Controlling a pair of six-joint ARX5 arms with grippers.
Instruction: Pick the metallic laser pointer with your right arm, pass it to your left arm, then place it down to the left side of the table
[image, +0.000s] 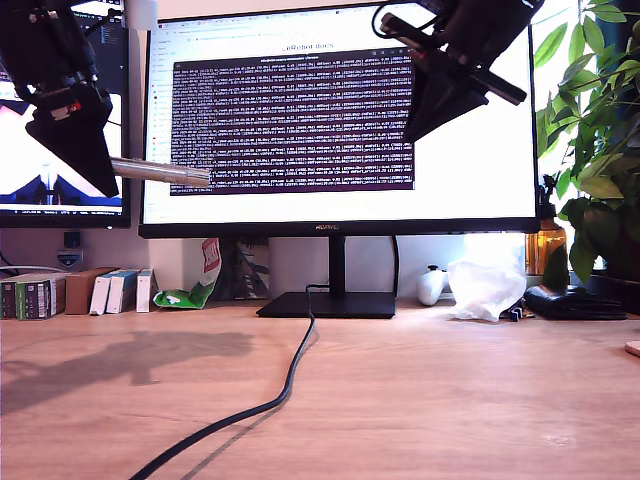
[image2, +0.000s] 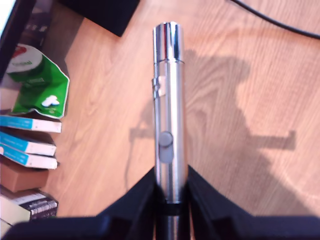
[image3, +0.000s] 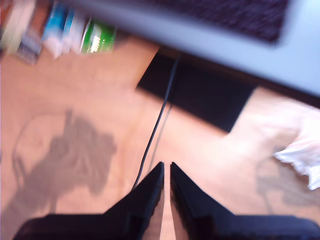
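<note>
The metallic laser pointer (image: 160, 171) is a shiny silver cylinder held level, high above the table (image: 450, 400) at the exterior view's left. My first gripper (image: 108, 178) is shut on one end of it. In the first wrist view the laser pointer (image2: 169, 100) sticks straight out from between the black fingers of my first gripper (image2: 170, 187), with the wood far below. My second gripper (image: 415, 130) hangs high at the exterior view's upper right, in front of the monitor. In its own view my second gripper (image3: 166, 167) is shut with nothing in it.
A large lit monitor (image: 340, 120) on a black stand (image: 328, 303) fills the back. A black cable (image: 290, 380) runs forward across the wood. Small boxes (image: 60, 293) and a green packet (image: 190, 295) sit at the exterior view's back left, white tissue (image: 485, 288) and a plant (image: 600, 150) at the back right.
</note>
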